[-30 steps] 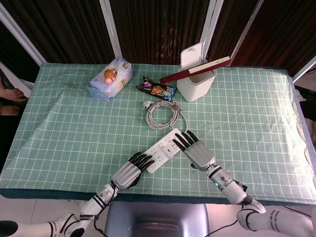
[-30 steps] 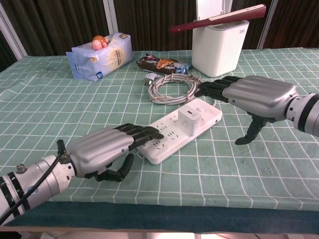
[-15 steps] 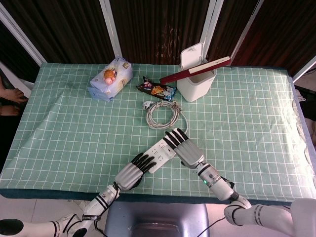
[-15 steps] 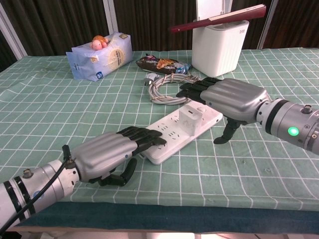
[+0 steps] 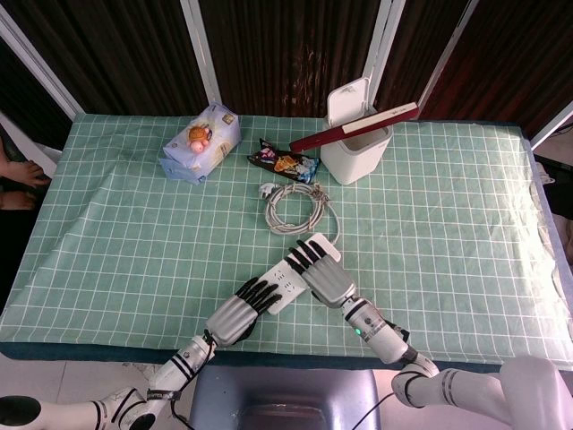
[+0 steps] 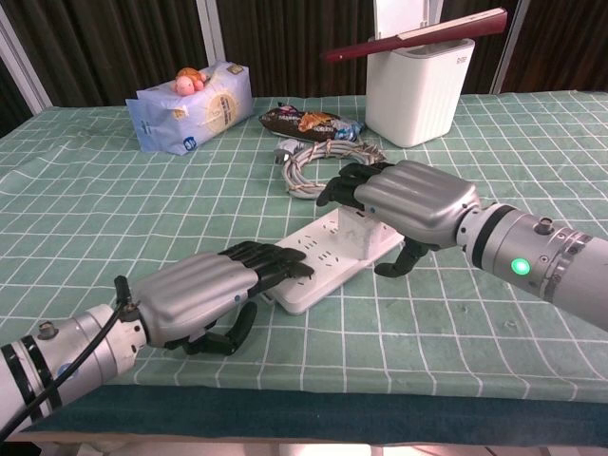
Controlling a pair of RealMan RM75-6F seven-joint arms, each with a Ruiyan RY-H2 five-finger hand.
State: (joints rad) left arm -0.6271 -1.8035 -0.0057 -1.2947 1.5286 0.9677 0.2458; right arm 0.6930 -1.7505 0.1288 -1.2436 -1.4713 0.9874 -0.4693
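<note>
A white power strip (image 5: 285, 279) (image 6: 318, 266) lies slantwise on the green checked cloth near the front edge. My left hand (image 5: 235, 313) (image 6: 199, 293) rests its straight fingers flat on the strip's near end, thumb tucked beneath beside the table. My right hand (image 5: 320, 269) (image 6: 407, 201) arches over the strip's far end, fingers curved down and thumb at the strip's right side. It covers the white adapter cube plugged there, so the hold is hidden. Just behind lies the strip's coiled grey cable (image 5: 295, 208) (image 6: 323, 157) with its plug (image 5: 266, 190).
At the back stands a white bin (image 5: 356, 139) (image 6: 418, 85) with a dark red flat bar (image 5: 354, 127) (image 6: 418, 36) across its top. Left of it lie a snack packet (image 5: 285, 163) (image 6: 309, 122) and a blue tissue pack (image 5: 200, 143) (image 6: 190, 109).
My right hand has slid left and nearer, from beside the strip to over its far end, now hiding the adapter cube. The left hand has barely shifted on the near end.
</note>
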